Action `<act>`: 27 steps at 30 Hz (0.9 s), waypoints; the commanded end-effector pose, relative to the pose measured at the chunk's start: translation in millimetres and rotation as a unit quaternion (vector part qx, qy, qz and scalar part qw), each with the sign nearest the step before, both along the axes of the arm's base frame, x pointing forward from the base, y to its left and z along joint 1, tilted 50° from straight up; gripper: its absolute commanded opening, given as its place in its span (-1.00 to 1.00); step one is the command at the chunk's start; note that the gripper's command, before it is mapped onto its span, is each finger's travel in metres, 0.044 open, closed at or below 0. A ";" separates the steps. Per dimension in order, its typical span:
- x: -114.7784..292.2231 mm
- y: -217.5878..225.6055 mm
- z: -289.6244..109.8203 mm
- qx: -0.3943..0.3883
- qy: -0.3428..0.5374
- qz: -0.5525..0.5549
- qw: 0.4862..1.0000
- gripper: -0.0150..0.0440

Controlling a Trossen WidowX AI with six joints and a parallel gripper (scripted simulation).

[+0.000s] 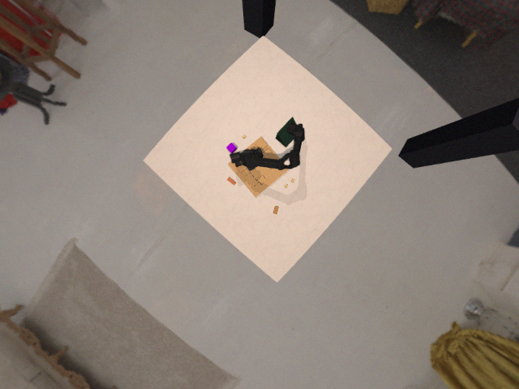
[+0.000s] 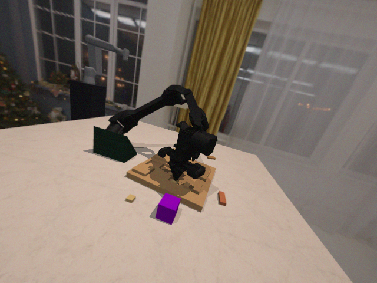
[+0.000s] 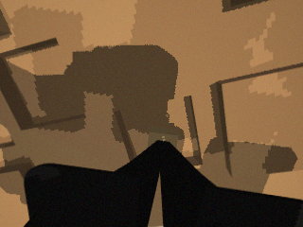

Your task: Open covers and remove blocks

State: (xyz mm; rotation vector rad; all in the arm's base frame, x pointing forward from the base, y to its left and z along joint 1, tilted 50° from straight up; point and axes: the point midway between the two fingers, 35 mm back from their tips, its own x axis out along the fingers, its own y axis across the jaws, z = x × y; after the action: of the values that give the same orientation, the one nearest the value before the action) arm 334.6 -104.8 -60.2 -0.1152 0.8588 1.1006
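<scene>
While one black robot arm (image 2: 146, 110) reaches from its dark green base (image 2: 111, 146) across a pale marble table (image 2: 76, 243), its gripper (image 2: 176, 178) points down with its tip at the surface of a tan wooden puzzle board (image 2: 194, 201). Both fingers are pressed together with nothing between them; in the wrist view they meet in a single dark point (image 3: 161, 147) directly above a small pale square set in the board, most likely a block in its well, though it is too small to be sure.

One board lies on the table, near the middle. Its raised covers show as rectangular outlines, but shadow from the arm makes it impossible to count them or to say which are open.

Six small pieces rest on the table beside the board, all apart from it. One purple cube (image 2: 167, 208) sits just off the board's near edge in the exterior view. One orange-red block (image 2: 222, 197) lies to the right of it. One small tan block (image 2: 130, 198) lies to the left. Seen from above, two more small tan blocks (image 1: 289, 182) sit close together off another edge, and one orange block (image 1: 276, 209) lies farther out on its own.

One yellow curtain (image 2: 219, 61) hangs in front of the windows behind the table.
</scene>
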 end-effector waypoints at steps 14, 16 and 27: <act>2.6 8.1 3.7 0.002 -0.001 -0.001 1.000 -0.49; 2.6 8.1 3.7 0.002 -0.001 -0.001 1.000 -0.49; 2.5 8.2 3.7 0.002 -0.001 -0.001 1.000 -0.49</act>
State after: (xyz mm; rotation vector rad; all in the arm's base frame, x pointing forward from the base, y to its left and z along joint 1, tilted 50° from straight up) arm 337.1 -98.9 -56.4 -0.1160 0.8552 1.0976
